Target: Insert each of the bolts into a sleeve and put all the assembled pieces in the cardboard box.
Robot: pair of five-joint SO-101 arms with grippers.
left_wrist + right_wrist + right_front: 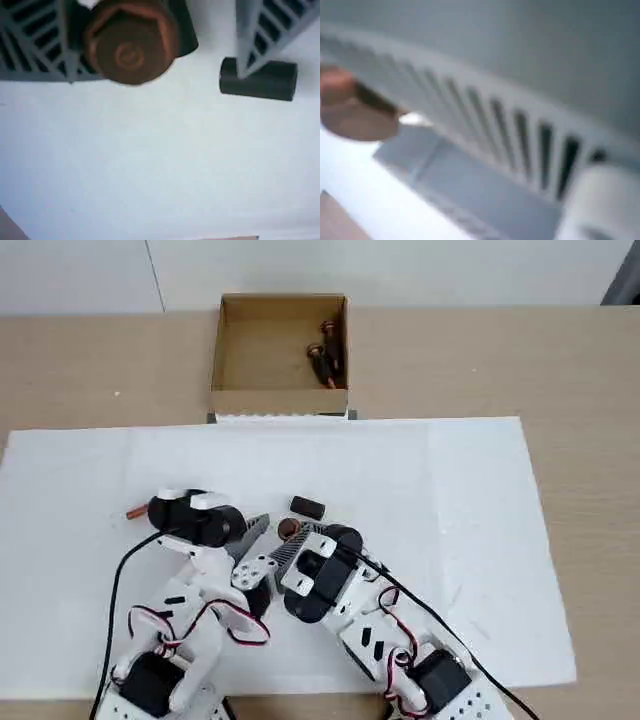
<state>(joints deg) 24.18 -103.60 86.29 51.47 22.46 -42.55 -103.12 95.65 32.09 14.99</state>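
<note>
A copper bolt seated in a black sleeve [288,529] is at the tip of my right gripper [293,538], which looks shut on it just above the white paper. The left wrist view faces the bolt's hexagonal head [131,46] end-on, beside a grey ribbed finger [35,45]. My left gripper [256,540] is open right next to it, holding nothing. A loose black sleeve [308,507] [265,82] lies a little beyond. Another copper bolt [137,512] lies left of the left arm. The cardboard box [228,350] at the back holds assembled pieces [326,352] against its right wall.
A large white paper sheet [450,500] covers the wooden table [580,370]. Both arms crowd the sheet's front middle. Black cables [115,590] trail from the arms toward the front edge.
</note>
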